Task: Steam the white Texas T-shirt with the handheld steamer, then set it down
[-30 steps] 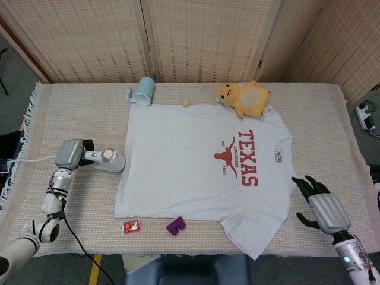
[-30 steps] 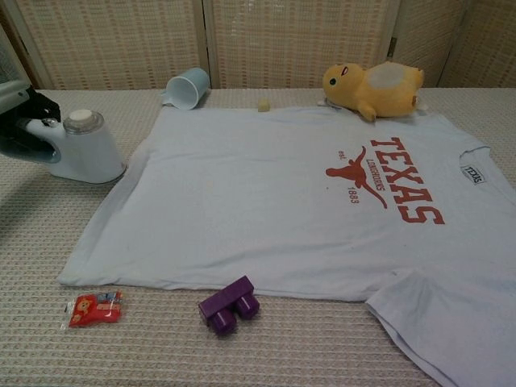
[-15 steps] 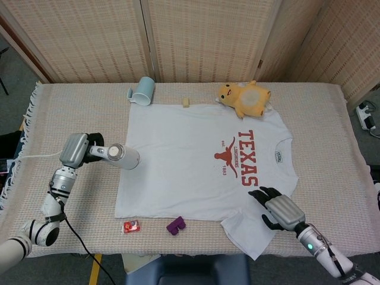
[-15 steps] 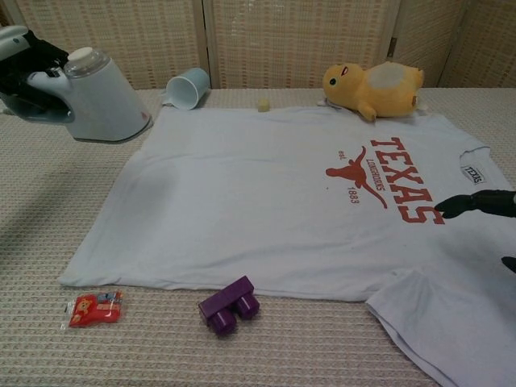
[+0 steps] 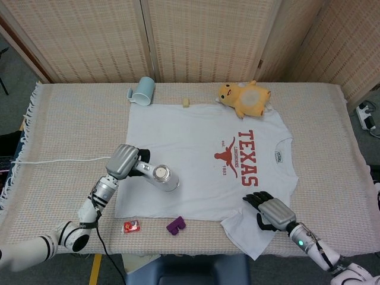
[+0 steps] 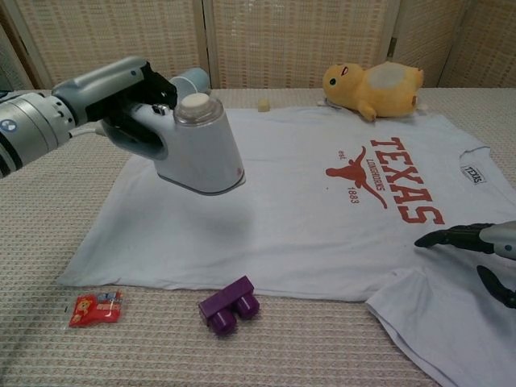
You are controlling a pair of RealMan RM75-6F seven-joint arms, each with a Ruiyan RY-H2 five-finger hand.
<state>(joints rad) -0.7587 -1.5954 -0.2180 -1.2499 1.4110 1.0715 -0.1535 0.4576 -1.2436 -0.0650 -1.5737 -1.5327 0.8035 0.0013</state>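
T-shirt point(image 5: 205, 163): white Texas print, lying flat on the bench point(image 5: 77, 119), collar toward the robot's right, one sleeve folding near the front edge.
Steamer point(image 6: 197, 145): now being carried above the shirt's lower left portion; one second ago it was standing on the bench off the shirt's edge, so it has been lifted and brought across.
Left hand point(image 5: 123, 160): fingers wrapping the steamer handle, holding it clear of the fabric, its shadow falling on the cloth below.
Right hand point(image 5: 270, 209): fingers spreading, holding nothing, resting on or just above the shirt near the sleeve; a second ago it was off the shirt, further right.
Cord point(image 5: 59, 160): trailing left across the bench from the steamer.
Bystanders: mug point(image 5: 142, 90), yellow plush toy point(image 5: 243, 98), purple block point(image 5: 176, 225), red packet point(image 5: 131, 226), small beige piece point(image 5: 186, 103), all apart from the steamer.
Assessment: pickup is complete and steaming appears to be starting; passes over the remaining cloth and setting the steamer down are outstanding.
Risk: cord dragging; block lying just beside the hem.
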